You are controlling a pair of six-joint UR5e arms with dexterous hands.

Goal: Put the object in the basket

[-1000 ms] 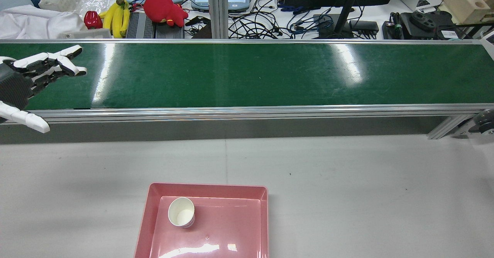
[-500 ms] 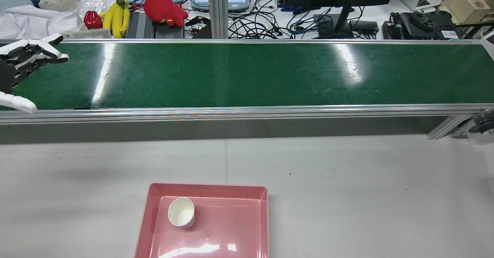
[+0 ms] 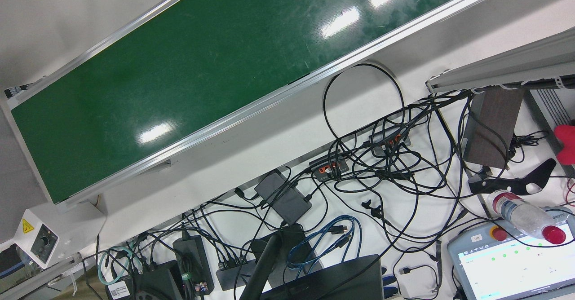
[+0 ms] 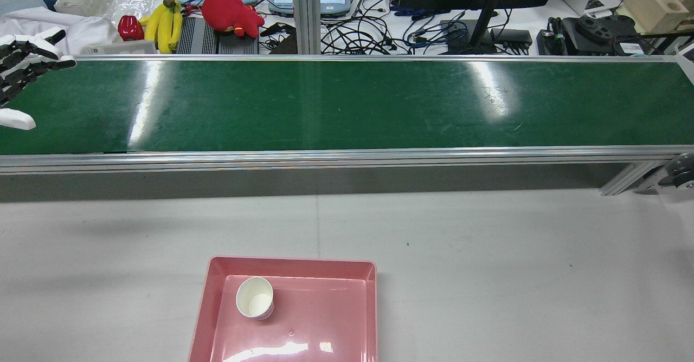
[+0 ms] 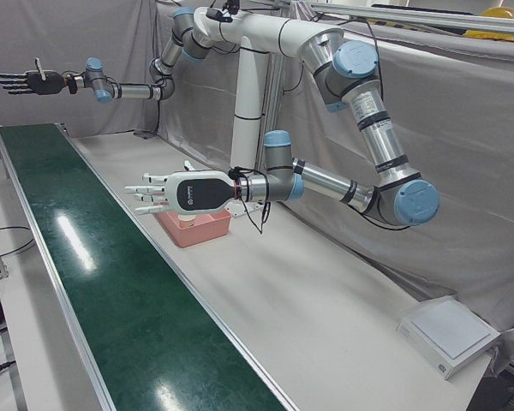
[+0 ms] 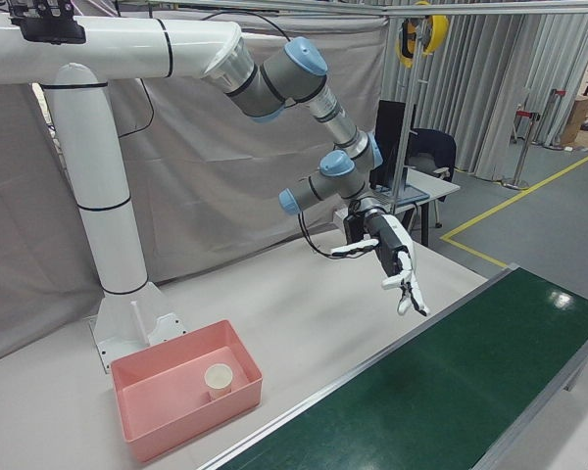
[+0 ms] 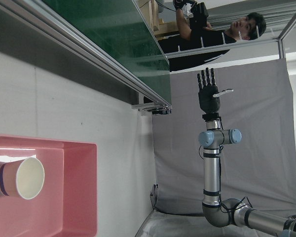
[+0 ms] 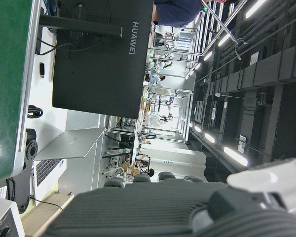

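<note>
Paper cup (image 4: 255,297) in the basket (image 4: 370,308) is being judged light, crushable, best gripped gently round its wall. Left hand (image 4: 24,61) and right hand (image 7: 207,94) are being held spread.

Robotics lab: conveyor belt (image 4: 347,104), tangled cables (image 3: 359,174).

My feeds are bright and evenly lit from overhead. Ceiling lights throw white glare streaks on the green belt (image 4: 347,104) and a shine on the pink basket (image 4: 201,313) floor. Shadows on the table (image 4: 488,275) are soft. The right hand view is blurred along its bottom edge.
</note>
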